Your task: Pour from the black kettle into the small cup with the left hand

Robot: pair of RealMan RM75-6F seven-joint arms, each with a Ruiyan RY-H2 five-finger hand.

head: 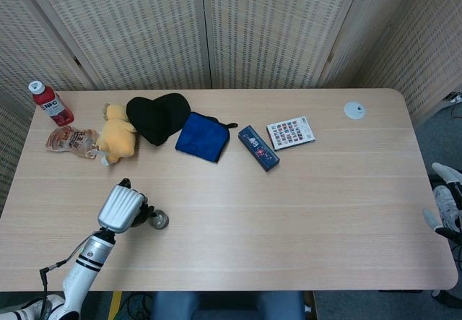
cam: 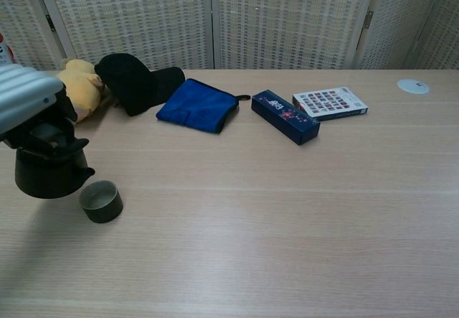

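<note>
My left hand (cam: 25, 99) (head: 120, 206) grips the black kettle (cam: 49, 167) from above at the table's near left. The kettle hangs nearly upright, its spout just left of and above the small cup (cam: 101, 201) (head: 159, 220). The cup, a dark round one, stands on the table beside the kettle and apart from it. In the head view the hand hides most of the kettle. My right hand shows only in the head view, at the far right.
Along the back of the table lie a red bottle (head: 50, 103), a snack packet (head: 68, 140), a yellow plush toy (head: 116, 135), a black cap (head: 157, 116), a blue cloth (head: 202, 136), a dark blue box (head: 258, 147), a colourful card (head: 291, 132) and a white disc (head: 354, 110).
</note>
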